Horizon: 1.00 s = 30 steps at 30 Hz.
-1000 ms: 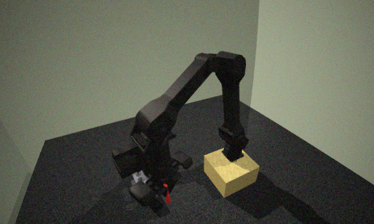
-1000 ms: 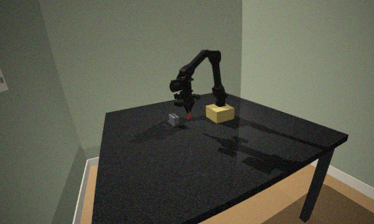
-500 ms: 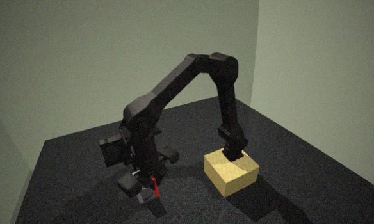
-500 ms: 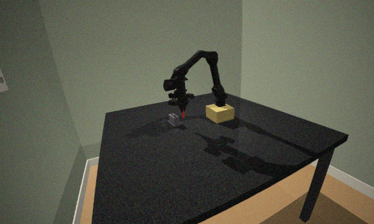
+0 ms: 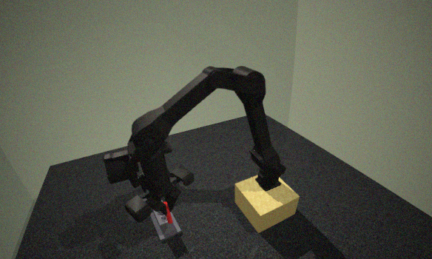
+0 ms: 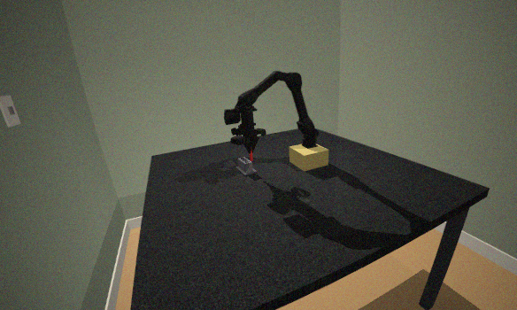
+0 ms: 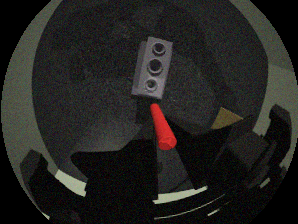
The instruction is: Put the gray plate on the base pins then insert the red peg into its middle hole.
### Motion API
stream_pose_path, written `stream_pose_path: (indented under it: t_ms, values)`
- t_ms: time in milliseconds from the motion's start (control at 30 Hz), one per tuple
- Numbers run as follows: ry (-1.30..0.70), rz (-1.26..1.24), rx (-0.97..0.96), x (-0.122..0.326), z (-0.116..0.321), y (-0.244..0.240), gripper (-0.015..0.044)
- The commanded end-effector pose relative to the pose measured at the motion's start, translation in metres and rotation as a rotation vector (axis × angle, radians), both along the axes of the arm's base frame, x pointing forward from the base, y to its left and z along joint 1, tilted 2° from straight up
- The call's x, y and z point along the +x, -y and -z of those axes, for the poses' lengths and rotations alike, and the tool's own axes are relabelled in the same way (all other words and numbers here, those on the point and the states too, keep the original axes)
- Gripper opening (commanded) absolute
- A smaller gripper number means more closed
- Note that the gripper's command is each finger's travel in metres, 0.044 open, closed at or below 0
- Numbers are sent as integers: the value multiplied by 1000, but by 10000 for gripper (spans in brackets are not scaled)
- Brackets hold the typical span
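The gray plate (image 5: 159,215) (image 6: 244,159) (image 7: 165,56) lies on the base (image 5: 169,234) (image 6: 250,173) and looks flat. Its three holes in a row show clearly in the wrist view; the middle one holds no peg. Whether the pins fill the outer holes is too small to tell. My gripper (image 5: 165,202) (image 6: 250,151) (image 7: 158,120) is shut on the red peg (image 5: 169,215) (image 6: 251,156) (image 7: 162,125). The peg points downward, with its lower end free. In the wrist view that end appears just beyond the plate's near end. The fingers hide the upper end in the top and exterior views.
The yellow block (image 5: 248,197) (image 6: 308,160) (image 7: 227,118) under the arm's foot stands to the right of the base in the top and exterior views. The dark tabletop (image 5: 215,229) (image 6: 196,230) carries the arm's shadows.
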<state>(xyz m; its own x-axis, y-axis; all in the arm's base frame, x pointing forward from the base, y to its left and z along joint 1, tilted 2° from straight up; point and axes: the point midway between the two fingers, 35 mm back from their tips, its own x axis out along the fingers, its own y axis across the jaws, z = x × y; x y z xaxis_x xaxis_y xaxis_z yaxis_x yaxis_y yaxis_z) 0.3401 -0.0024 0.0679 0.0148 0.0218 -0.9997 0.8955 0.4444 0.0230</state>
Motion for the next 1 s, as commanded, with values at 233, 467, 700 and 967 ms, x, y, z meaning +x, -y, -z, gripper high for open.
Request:
stream_pose_path:
  t_ms: [233,467,700,967]
  values:
    - [11,-5,4,13,-2,32,0]
    - [12,-6,3,16,-1,54,0]
    - [13,-7,3,17,0,63,0]
    - [13,-7,3,17,0,63,0]
